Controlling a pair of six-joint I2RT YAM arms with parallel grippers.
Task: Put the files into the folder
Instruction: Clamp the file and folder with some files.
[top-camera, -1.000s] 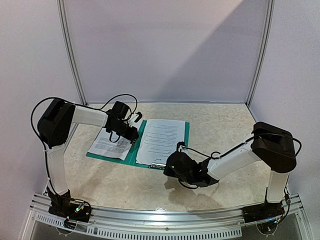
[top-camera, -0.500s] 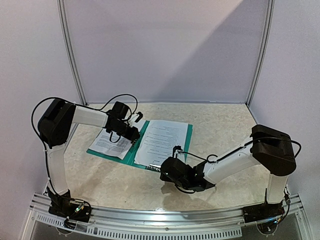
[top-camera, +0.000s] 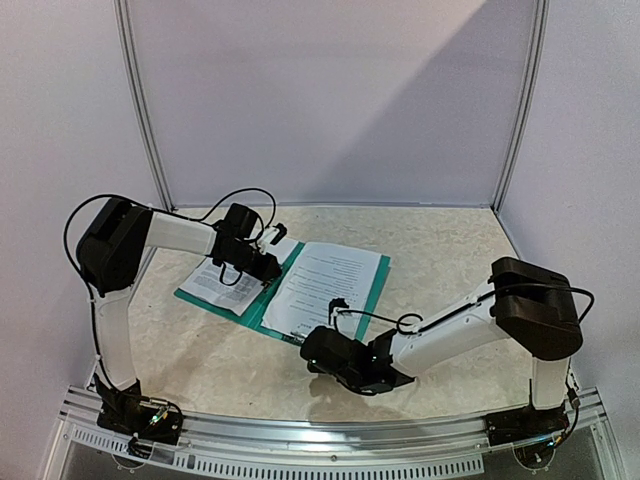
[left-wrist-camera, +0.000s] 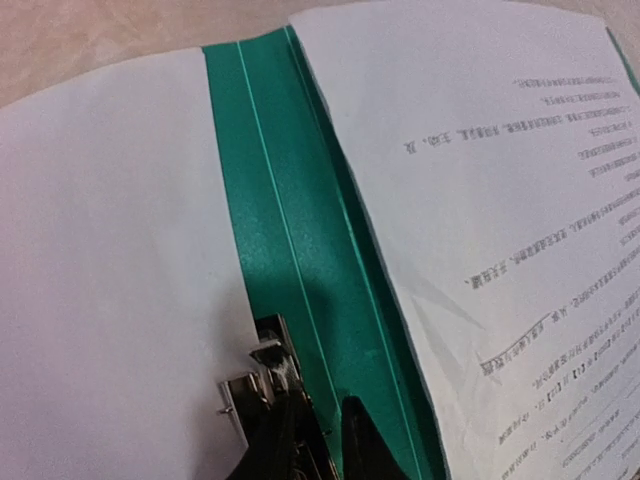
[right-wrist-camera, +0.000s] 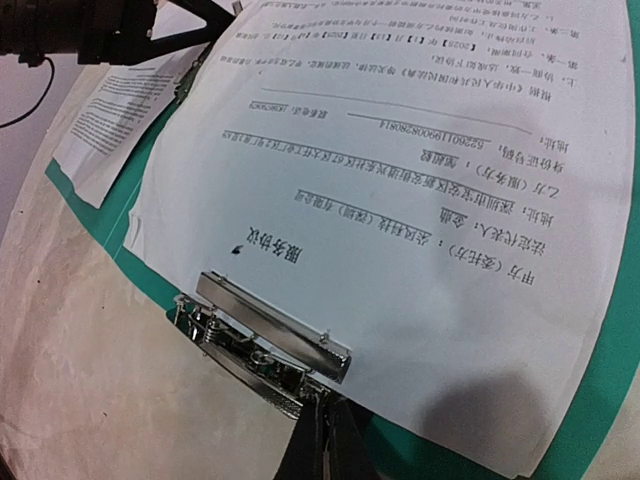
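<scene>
The teal folder (top-camera: 268, 300) lies open on the table. One printed sheet (top-camera: 335, 285) lies on its right half, with the metal clip bar (right-wrist-camera: 275, 325) lying across its near edge. Another sheet (top-camera: 222, 280) lies on the left half, partly over the table. My left gripper (top-camera: 268, 266) is at the spine (left-wrist-camera: 290, 250), its fingers nearly together on a small metal clip (left-wrist-camera: 255, 385). My right gripper (top-camera: 312, 348) is at the folder's near edge. In the right wrist view its fingertips (right-wrist-camera: 325, 450) are shut on the clip's lever plate (right-wrist-camera: 265, 390).
The beige table (top-camera: 440, 260) is walled by white panels at the back and sides. The metal rail (top-camera: 330, 440) with the arm bases runs along the near edge. The left arm's cable (top-camera: 235, 198) loops above the folder.
My right gripper has moved left along the near edge, and the folder's near end has swung left with it, turning the folder. The left gripper has stayed at the spine.
</scene>
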